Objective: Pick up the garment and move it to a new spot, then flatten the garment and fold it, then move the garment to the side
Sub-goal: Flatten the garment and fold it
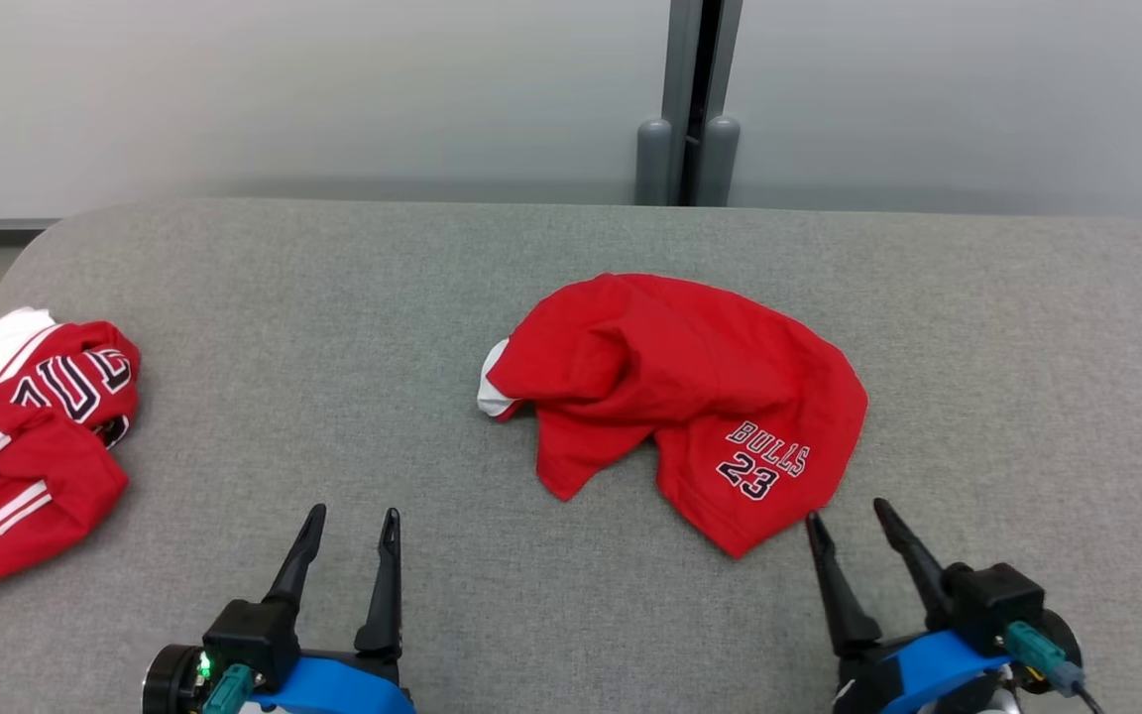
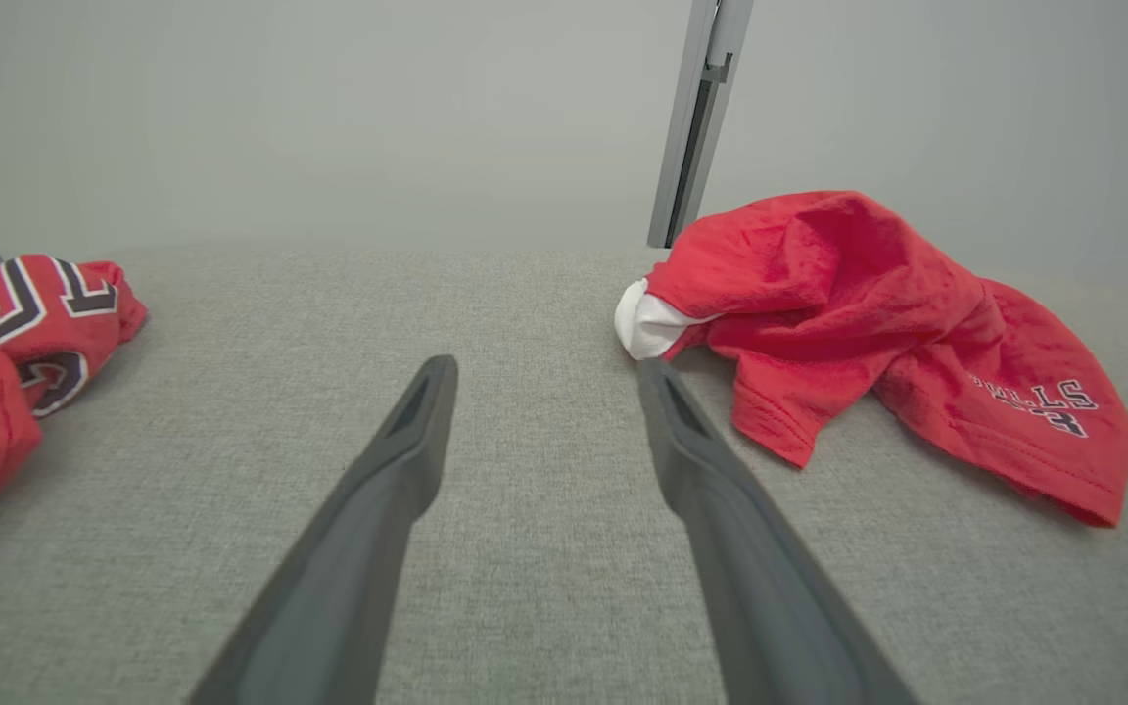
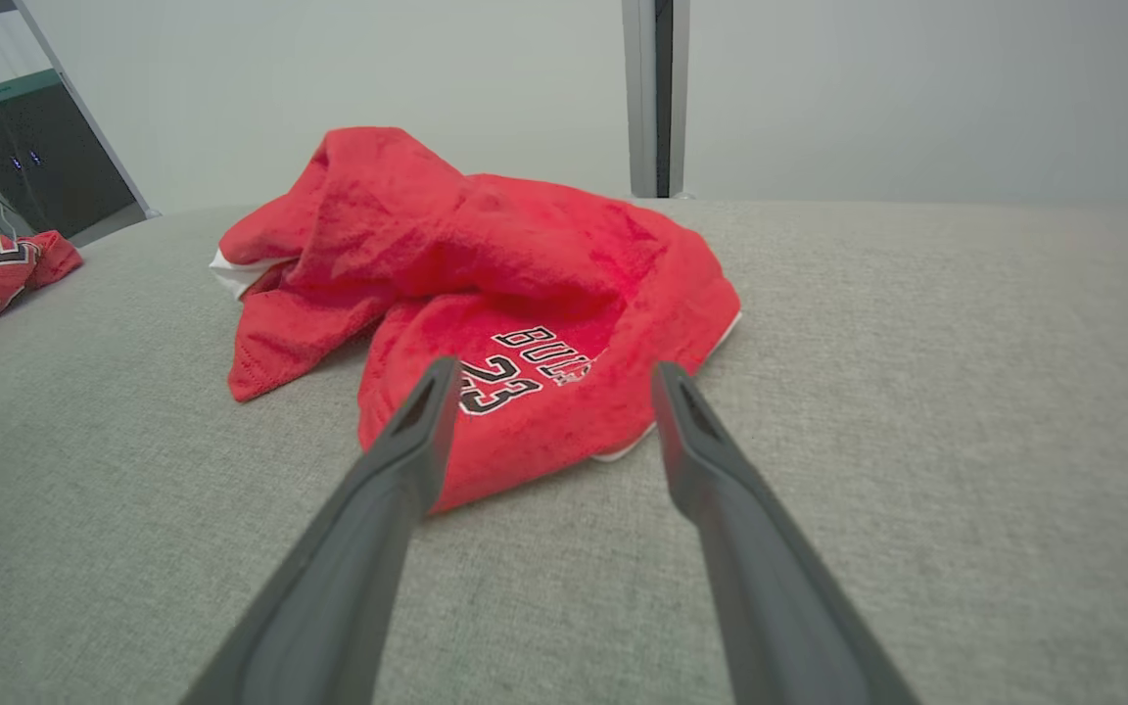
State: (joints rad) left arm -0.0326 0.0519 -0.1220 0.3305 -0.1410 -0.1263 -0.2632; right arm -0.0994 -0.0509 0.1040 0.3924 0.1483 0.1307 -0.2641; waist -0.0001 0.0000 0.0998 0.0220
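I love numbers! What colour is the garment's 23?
Black 23, outlined white; best in right wrist view.

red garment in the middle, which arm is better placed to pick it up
Right, probably. The right gripper sits open just short of the red garment, near its BULLS 23 print. The left gripper, also open, points at bare table, farther from the cloth.

Lab-type rm: grey table (image 1: 333, 297), frosted partitions (image 1: 333, 89).

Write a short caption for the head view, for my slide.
Crumpled red garment on a grey table; left pincer and right pincer open nearby; second garment at left.
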